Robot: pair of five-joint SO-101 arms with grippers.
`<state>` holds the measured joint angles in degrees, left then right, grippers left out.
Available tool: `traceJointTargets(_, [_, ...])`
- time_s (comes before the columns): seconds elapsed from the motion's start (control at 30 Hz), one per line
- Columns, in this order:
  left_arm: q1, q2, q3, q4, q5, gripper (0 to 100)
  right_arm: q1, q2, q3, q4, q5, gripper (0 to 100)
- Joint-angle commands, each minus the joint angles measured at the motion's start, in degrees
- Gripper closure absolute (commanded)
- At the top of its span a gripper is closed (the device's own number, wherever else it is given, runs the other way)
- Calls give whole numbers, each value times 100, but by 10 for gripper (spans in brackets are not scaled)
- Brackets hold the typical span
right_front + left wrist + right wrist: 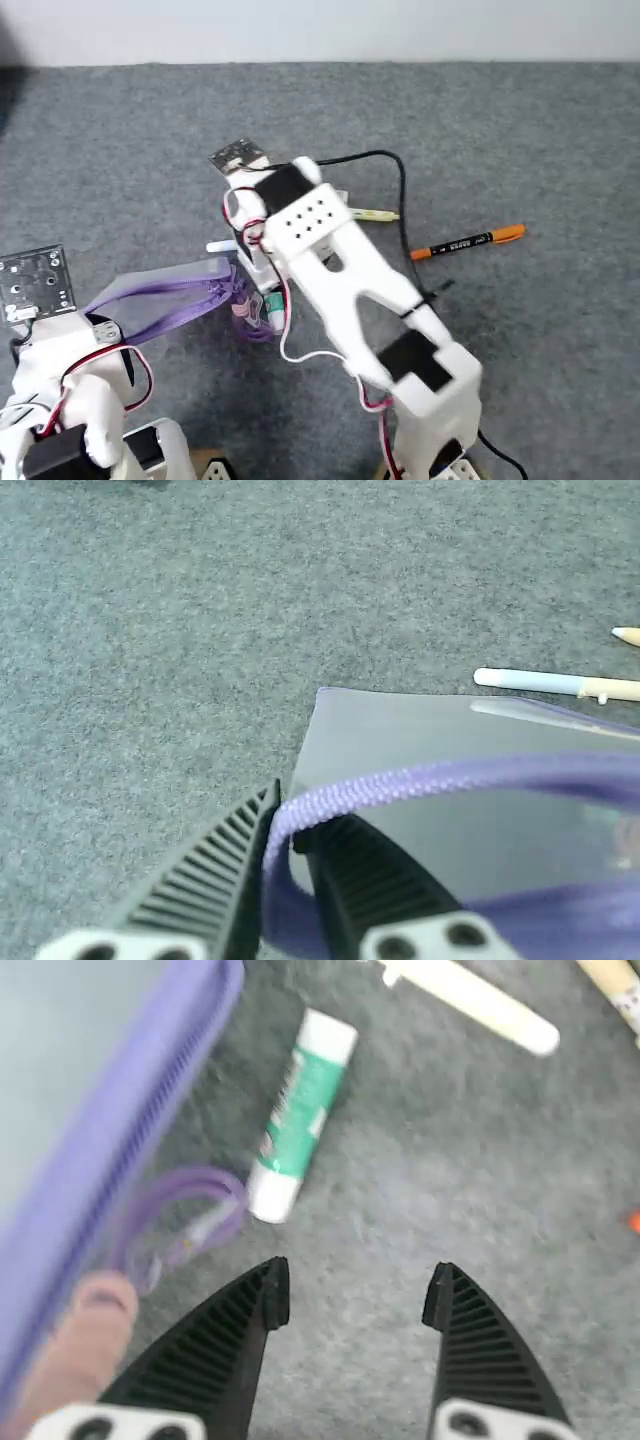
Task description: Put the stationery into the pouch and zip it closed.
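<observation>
The left pincer (285, 815) is clamping the pouch (430, 740) by its rim. The right pincer (355, 1295) is hovering wide by the green tube (300, 1115), needing to straddle its middle squarely.

The right gripper (360, 1278) hangs over grey felt-like table covering (400, 1190), its two black ribbed fingers (235, 1330) spread apart with bare covering between them. Beyond the fingertips lies a green and white glue stick (300, 1110), just beside the purple zipper edge of the pouch (130, 1130). A thin purple cord loop (175, 1210) lies between the glue stick and one finger, with a blurred pink tab (80, 1330) near it. Farther off lies a white pen (470, 1000), and past it the end of a cream-coloured stick (620, 985). A speck of orange (633, 1222) shows at the frame's edge.
</observation>
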<state>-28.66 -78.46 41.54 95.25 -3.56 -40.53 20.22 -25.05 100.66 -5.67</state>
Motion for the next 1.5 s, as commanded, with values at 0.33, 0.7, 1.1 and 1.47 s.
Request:
traceJointTargets(0.33, [-35,9,-13,-141,-18,988,-207,1701,-1424,-673,-475,772])
traceJointTargets(0.7, [-35,9,-13,-141,-18,988,13,2914,-1635,-989,-422,861])
traceJointTargets(1.1, [-18,44,-57,-123,-18,988,919,2290,-2066,242,-44,990])
traceJointTargets(1.47, [659,396,-400,149,273,988,1077,-681,-290,233,158,990])
